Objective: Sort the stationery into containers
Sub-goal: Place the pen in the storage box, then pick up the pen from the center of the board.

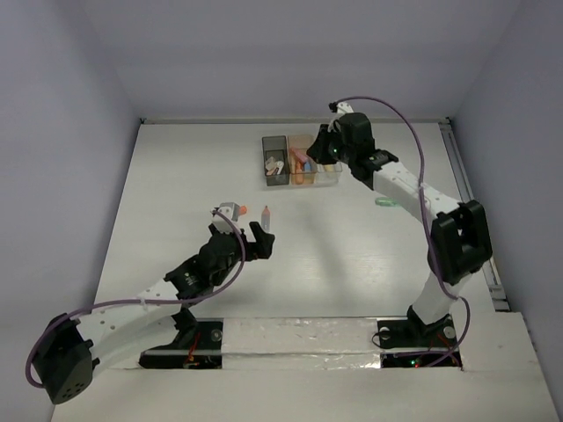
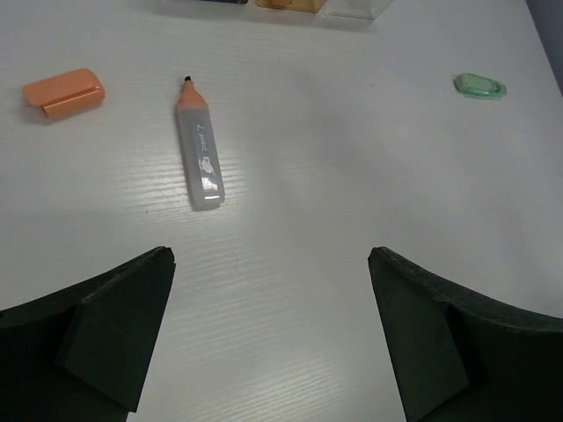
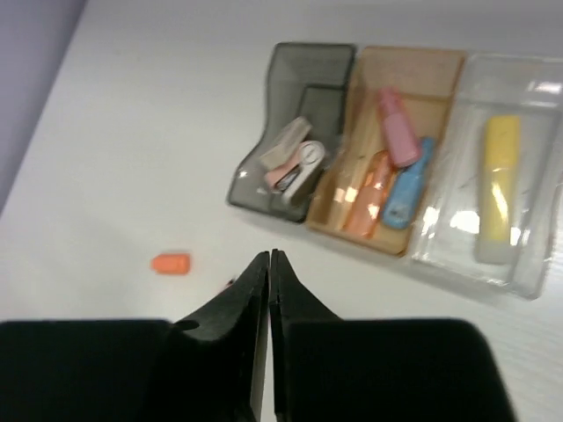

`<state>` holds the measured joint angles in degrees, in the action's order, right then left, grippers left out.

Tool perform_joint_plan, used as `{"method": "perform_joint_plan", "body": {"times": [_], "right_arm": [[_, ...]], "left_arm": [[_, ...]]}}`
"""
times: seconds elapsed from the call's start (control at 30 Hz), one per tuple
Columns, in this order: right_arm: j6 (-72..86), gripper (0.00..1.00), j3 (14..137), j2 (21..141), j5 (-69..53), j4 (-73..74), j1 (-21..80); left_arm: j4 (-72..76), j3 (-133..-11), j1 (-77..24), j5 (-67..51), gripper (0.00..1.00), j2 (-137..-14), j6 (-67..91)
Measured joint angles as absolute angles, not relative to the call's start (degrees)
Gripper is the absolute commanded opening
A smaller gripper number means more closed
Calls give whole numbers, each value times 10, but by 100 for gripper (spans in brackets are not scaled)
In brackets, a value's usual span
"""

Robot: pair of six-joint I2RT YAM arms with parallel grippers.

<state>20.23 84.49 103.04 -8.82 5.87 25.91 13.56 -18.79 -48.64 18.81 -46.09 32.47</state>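
Note:
An uncapped grey marker with an orange tip (image 2: 199,145) lies on the table, also seen from above (image 1: 266,214). Its orange cap (image 2: 63,92) lies to its left. My left gripper (image 2: 271,257) is open and empty, just short of the marker (image 1: 242,230). My right gripper (image 3: 268,257) is shut and empty above the containers (image 1: 320,151). The dark grey bin (image 3: 327,61) holds small stationery items. The orange bin (image 3: 440,66) holds pink, orange and blue markers. The clear bin (image 3: 537,114) holds a yellow marker (image 3: 500,189).
A mint green piece (image 2: 479,85) lies on the table to the right, below the right arm in the top view (image 1: 387,202). The orange cap also shows in the right wrist view (image 3: 171,263). White walls close in the table.

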Motion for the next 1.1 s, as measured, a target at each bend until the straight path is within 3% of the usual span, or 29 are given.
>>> {"method": "perform_joint_plan", "body": {"times": [0.07,0.13,0.17,0.23,0.27,0.37,0.6,1.1], "right_arm": [[210,0,802,993,-93,41,274],[209,0,784,984,-90,37,303],[207,5,779,988,-86,39,321],[202,23,774,1001,-72,53,360],[200,48,774,1012,-64,64,381],[192,64,774,1037,-49,96,426],[193,69,804,1104,-23,151,461],[206,65,894,1215,17,188,482]], "left_arm": [[130,-188,-486,190,89,-449,331],[123,-188,-486,192,91,-431,336],[118,-188,-486,194,94,-421,338],[109,-188,-486,195,99,-401,343],[102,-188,-486,196,99,-390,347],[85,-187,-486,197,99,-354,357],[60,-182,-486,204,99,-259,373],[22,-163,-486,204,99,-212,385]]}}
